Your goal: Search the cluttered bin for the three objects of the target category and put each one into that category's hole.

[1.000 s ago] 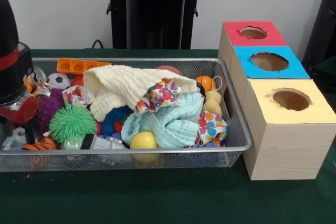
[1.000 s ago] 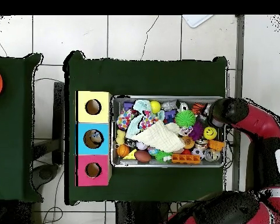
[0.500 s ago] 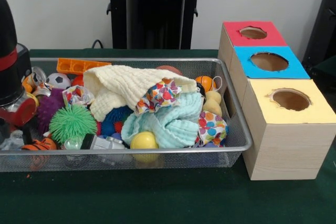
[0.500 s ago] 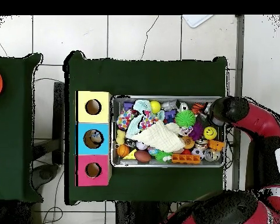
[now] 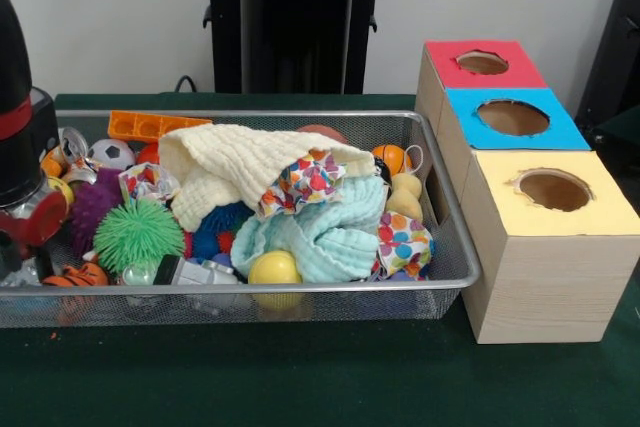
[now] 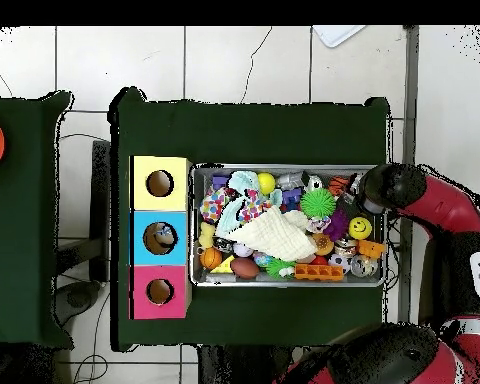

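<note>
Wire mesh forms the bin (image 5: 440, 247) on the green worktop (image 5: 300, 377), heaped with a cream cloth (image 5: 230, 172), mint cloth (image 5: 320, 232), green spiky ball (image 5: 138, 232) and yellow ball (image 5: 273, 268). At its left end the gripper (image 5: 25, 237) sits low among the toys; it is spread wide, not pinching. Beside the bin stand red (image 5: 480, 64), blue (image 5: 512, 118) and yellow (image 5: 552, 190) holed boxes.

Overhead, the arm (image 6: 434, 205) reaches the bin's (image 6: 284, 284) right end near a smiley ball (image 6: 360, 228); something lies inside the blue box's hole (image 6: 161, 237).
</note>
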Controlling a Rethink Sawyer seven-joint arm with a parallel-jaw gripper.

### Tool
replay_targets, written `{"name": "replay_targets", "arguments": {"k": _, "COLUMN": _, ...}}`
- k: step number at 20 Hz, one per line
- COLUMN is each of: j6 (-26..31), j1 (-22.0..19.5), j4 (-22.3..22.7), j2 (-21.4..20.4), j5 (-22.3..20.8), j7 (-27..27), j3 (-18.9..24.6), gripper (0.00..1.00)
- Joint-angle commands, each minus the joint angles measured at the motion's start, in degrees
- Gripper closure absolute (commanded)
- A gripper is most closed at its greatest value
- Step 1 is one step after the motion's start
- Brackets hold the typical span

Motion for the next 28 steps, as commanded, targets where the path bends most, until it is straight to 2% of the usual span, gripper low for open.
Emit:
{"name": "replay_targets", "arguments": {"k": 1, "j6": 0.90, "j1": 0.17, "j4": -0.01, "j2": 5.26, "j5": -2.36, "j7": 0.39, "j3": -0.79, "gripper": 1.00}}
{"name": "replay_targets", "arguments": {"k": 7, "j6": 1.72, "j1": 0.26, "j4": -0.87, "j2": 5.51, "j5": -2.21, "j7": 0.09, "j3": -1.03, "gripper": 1.00}}
{"name": "replay_targets", "arguments": {"k": 22, "j6": 3.65, "j1": 1.09, "j4": 0.16, "j2": 4.12, "j5": -1.44, "j7": 0.71, "j3": -2.09, "gripper": 1.00}}
{"name": "replay_targets", "arguments": {"k": 24, "j6": 4.11, "j1": 1.30, "j4": 0.44, "j2": 3.44, "j5": -1.27, "j7": 0.93, "j3": -2.32, "gripper": 1.00}}
{"name": "replay_targets", "arguments": {"k": 28, "j6": 6.64, "j1": 1.80, "j4": 3.77, "j2": -1.24, "j5": 0.07, "j7": 0.75, "j3": -2.54, "gripper": 1.00}}
